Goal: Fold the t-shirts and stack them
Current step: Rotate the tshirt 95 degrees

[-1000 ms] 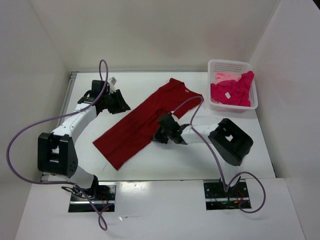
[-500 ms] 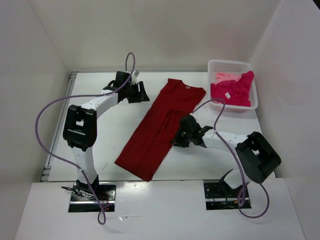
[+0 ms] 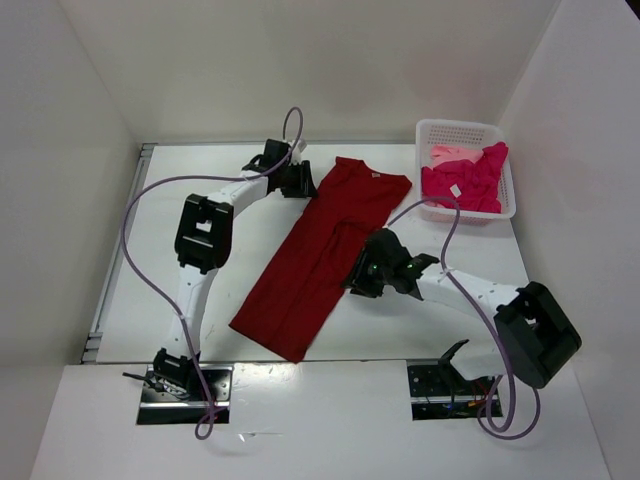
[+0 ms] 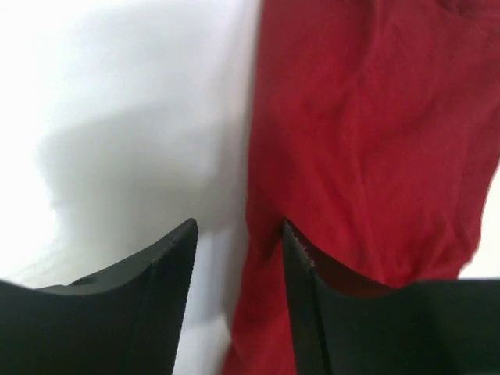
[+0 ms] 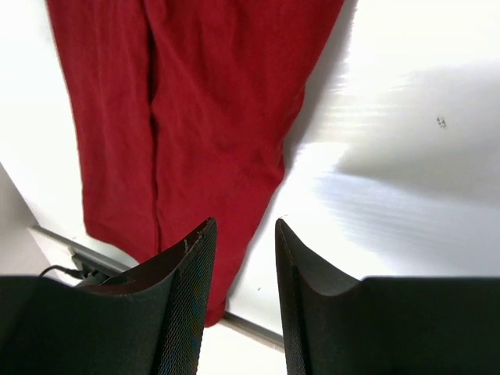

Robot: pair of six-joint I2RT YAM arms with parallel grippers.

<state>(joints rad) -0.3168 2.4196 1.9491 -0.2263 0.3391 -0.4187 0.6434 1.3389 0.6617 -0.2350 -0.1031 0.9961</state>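
Observation:
A dark red t-shirt [image 3: 320, 260] lies folded lengthwise as a long slanted strip, collar end toward the back. My left gripper [image 3: 305, 184] is at the strip's upper left edge. In the left wrist view the left gripper [image 4: 238, 230] is open, and the shirt's [image 4: 359, 117] edge runs through the gap, with bare table on the left. My right gripper [image 3: 358, 279] is at the strip's right edge, about midway along. In the right wrist view the right gripper [image 5: 244, 226] is open above that shirt's [image 5: 211, 101] edge, holding nothing.
A white perforated basket [image 3: 497, 131] stands at the back right. It holds a crumpled magenta-pink shirt [image 3: 470, 185] and a pale pink one [image 3: 450, 155]. White walls close in the table on three sides. The table's near edge [image 5: 78, 248] shows past the shirt's hem.
The right gripper opened, let go of the red shirt and drew back to the right. The shirt now lies steeper. The left arm swung right to the shirt's upper left edge.

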